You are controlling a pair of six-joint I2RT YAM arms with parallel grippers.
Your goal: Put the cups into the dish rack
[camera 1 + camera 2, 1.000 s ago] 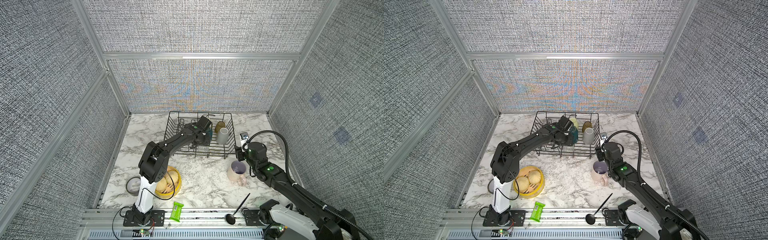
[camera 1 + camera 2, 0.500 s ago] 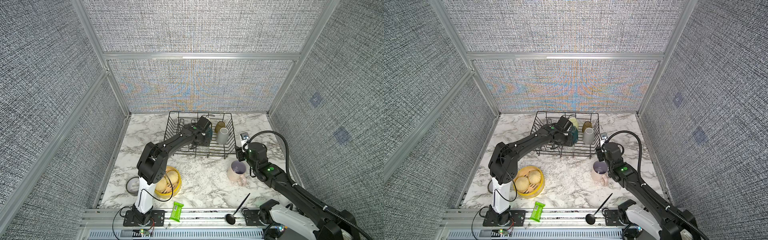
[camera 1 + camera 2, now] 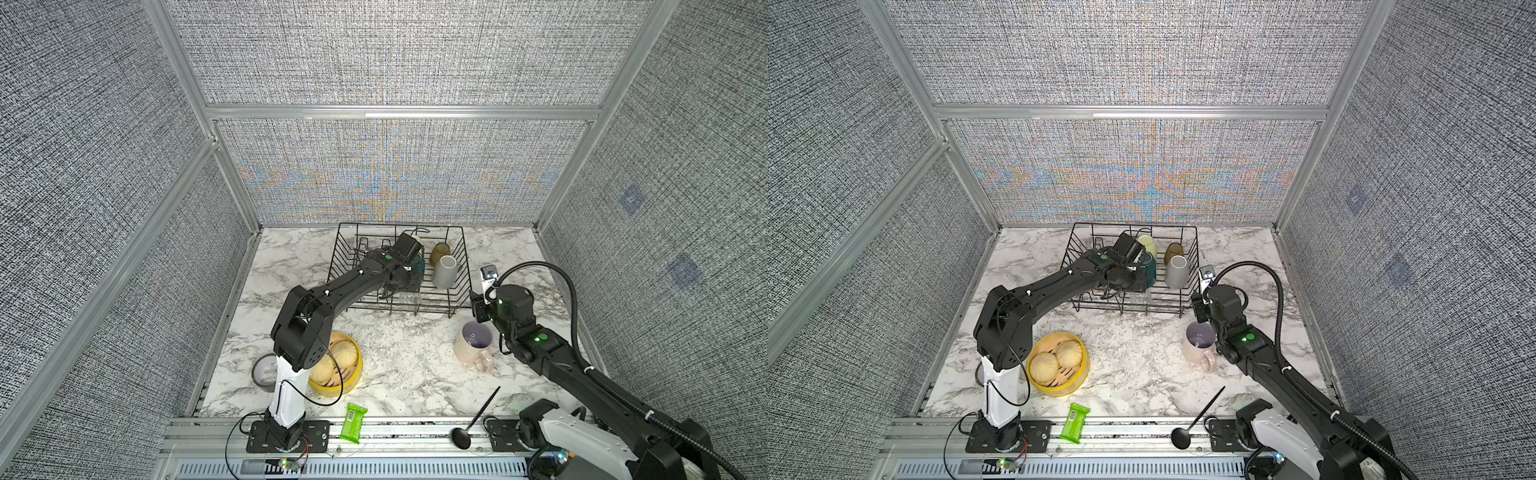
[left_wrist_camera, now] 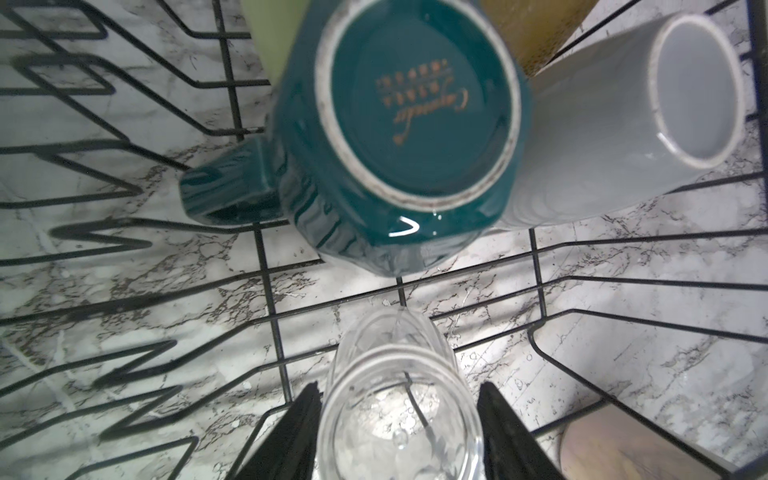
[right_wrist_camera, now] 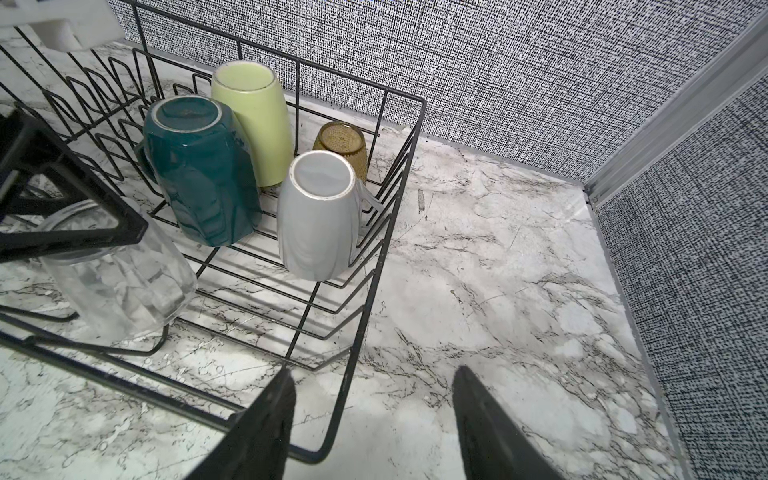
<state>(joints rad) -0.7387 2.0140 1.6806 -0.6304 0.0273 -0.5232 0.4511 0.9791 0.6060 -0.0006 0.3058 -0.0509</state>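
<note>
The black wire dish rack (image 3: 465,257) (image 3: 1075,249) stands at the back. Inside it, upside down, are the pale green cup (image 5: 249,112), dark teal mug (image 4: 399,124) (image 3: 1150,270), amber tumbler (image 3: 439,252) and grey-white mug (image 3: 444,272) (image 5: 316,224). My left gripper (image 4: 399,386) (image 3: 1133,286) reaches into the rack's front part, shut on the clear glass (image 4: 395,415) (image 5: 120,282), which tilts just above the floor wires. The pink mug (image 3: 471,347) (image 3: 1198,349) stands upright on the table in front of the rack. Above the rack's front right corner my right gripper (image 5: 374,370) (image 3: 478,307) hangs open, holding nothing.
A yellow steamer basket with buns (image 3: 336,370) sits at the front left beside a tape roll (image 3: 264,372). A green snack bar (image 3: 353,422) and a black spoon (image 3: 473,419) lie at the table's front edge. Walls enclose three sides.
The left arm's elbow has shifted slightly left while its gripper stays in the rack with the glass. The right arm has not moved.
</note>
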